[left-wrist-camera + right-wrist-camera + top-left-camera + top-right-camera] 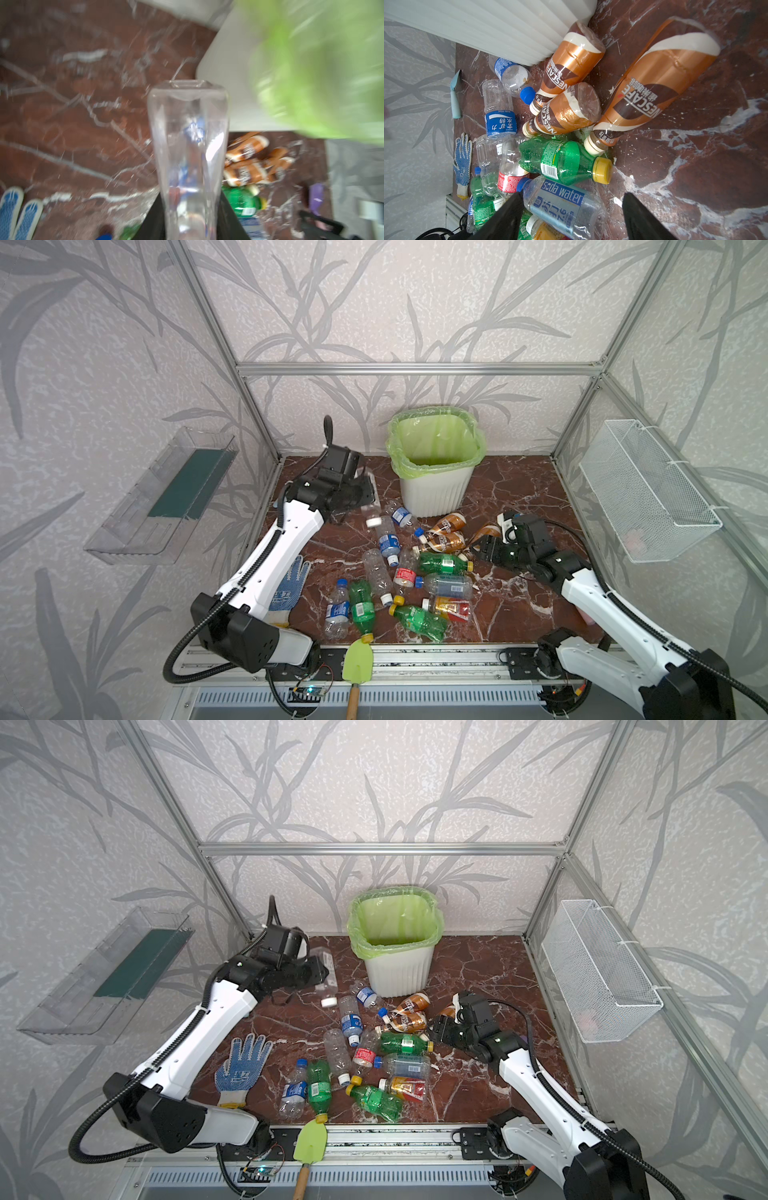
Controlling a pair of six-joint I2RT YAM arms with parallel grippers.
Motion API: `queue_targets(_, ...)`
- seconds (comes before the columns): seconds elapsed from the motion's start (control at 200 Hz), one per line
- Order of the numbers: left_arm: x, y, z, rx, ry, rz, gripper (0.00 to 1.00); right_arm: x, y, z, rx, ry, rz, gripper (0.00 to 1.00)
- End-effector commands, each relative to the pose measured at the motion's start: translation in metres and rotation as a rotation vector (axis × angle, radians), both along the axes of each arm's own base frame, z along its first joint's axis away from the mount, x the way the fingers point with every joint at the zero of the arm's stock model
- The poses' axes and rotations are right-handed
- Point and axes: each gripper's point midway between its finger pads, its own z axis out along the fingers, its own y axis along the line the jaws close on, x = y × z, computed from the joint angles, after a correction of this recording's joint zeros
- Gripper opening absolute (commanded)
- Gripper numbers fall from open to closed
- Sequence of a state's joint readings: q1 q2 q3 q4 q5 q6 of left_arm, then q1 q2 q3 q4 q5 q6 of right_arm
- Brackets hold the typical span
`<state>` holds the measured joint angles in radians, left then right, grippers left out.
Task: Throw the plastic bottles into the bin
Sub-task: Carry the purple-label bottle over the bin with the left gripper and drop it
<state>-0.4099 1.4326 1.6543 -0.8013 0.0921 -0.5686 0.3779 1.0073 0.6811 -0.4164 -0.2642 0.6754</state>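
Observation:
My left gripper (pixel 365 494) is shut on a clear plastic bottle (pixel 371 506) with a white cap, raised just left of the bin (pixel 432 493), a white ribbed basket lined with a green bag. In the left wrist view that bottle (pixel 189 145) stands between the black fingers, with the blurred bin (pixel 234 87) beside it. Several plastic bottles (pixel 415 572) lie piled on the marble floor. My right gripper (pixel 478 546) hangs open over the pile's right edge. In its wrist view the right gripper (pixel 571 216) frames a soda-water bottle (pixel 562 205), a green bottle (pixel 560 160) and brown bottles (pixel 654 83).
A blue-dotted glove (pixel 286 593) lies by the left arm. A green spade (pixel 357 659) rests on the front rail. A clear tray (pixel 166 497) hangs on the left wall and a wire basket (pixel 648 493) on the right wall. A light blue spade (pixel 454 97) lies near the back.

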Motion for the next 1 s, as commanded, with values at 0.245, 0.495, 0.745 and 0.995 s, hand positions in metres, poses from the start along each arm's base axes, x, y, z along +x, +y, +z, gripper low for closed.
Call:
queue_targets(0.245,0.070,-0.074,0.245,-0.380,-0.588,-0.124,0.72,-0.003,-0.012,0.033,0.008,-0.055,-0.013,0.79)
queue_targets(0.495,0.084,-0.060,0.220,-0.334,-0.549,-0.068,0.79,-0.005,-0.017,0.040,0.013,-0.046,-0.027,0.81)
queue_targets(0.745,0.070,-0.048,0.195,-0.258,-0.449,-0.062,0.79,-0.002,-0.014,0.034,0.023,-0.019,-0.023,0.81)
queue_targets(0.995,0.045,-0.027,0.156,-0.228,-0.441,-0.010,0.79,0.000,-0.016,0.021,0.007,0.017,-0.043,0.80)
